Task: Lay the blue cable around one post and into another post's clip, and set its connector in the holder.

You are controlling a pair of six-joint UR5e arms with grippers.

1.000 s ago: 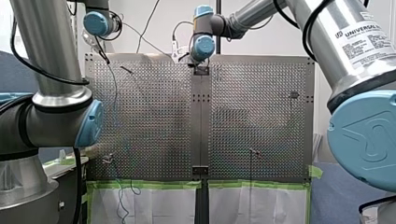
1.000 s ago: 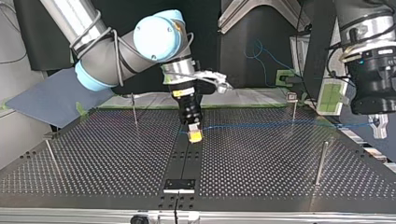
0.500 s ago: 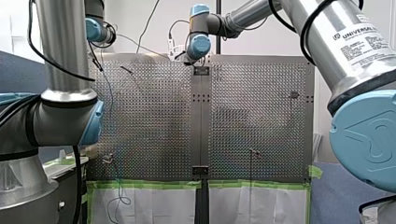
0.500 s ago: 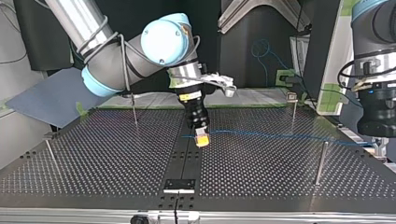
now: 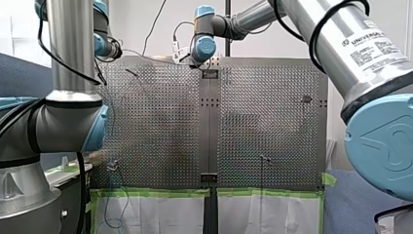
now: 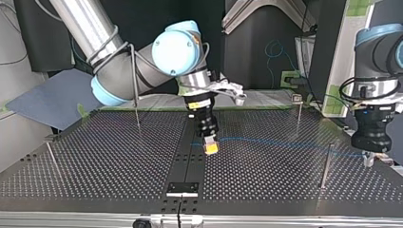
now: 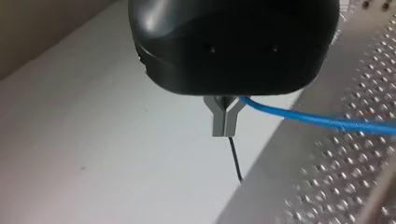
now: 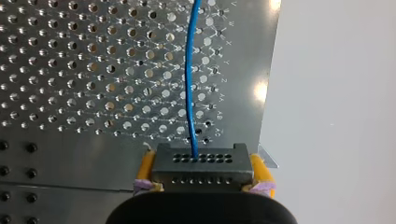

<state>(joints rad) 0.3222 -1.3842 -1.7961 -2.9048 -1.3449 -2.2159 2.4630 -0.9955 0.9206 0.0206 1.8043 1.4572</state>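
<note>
Right end effector (image 8: 201, 173) clamping perforated connector (image 8: 201, 161), left end effector (image 7: 223, 126) pinching blue cable (image 7: 317, 120)

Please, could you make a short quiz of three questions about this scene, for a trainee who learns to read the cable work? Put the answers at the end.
1. True or false: the connector lies loose on the table, and no pincer touches it.
2. Which colour are the pads of my right pincer? A) yellow B) red C) green
3. Fill the gap: in the top view, the blue cable runs from the connector toward the view's ____ side.

Key:
1. False. My right pincer is shut on it, above the table.
2. A.
3. Right, where my left pincer holds it.
</note>
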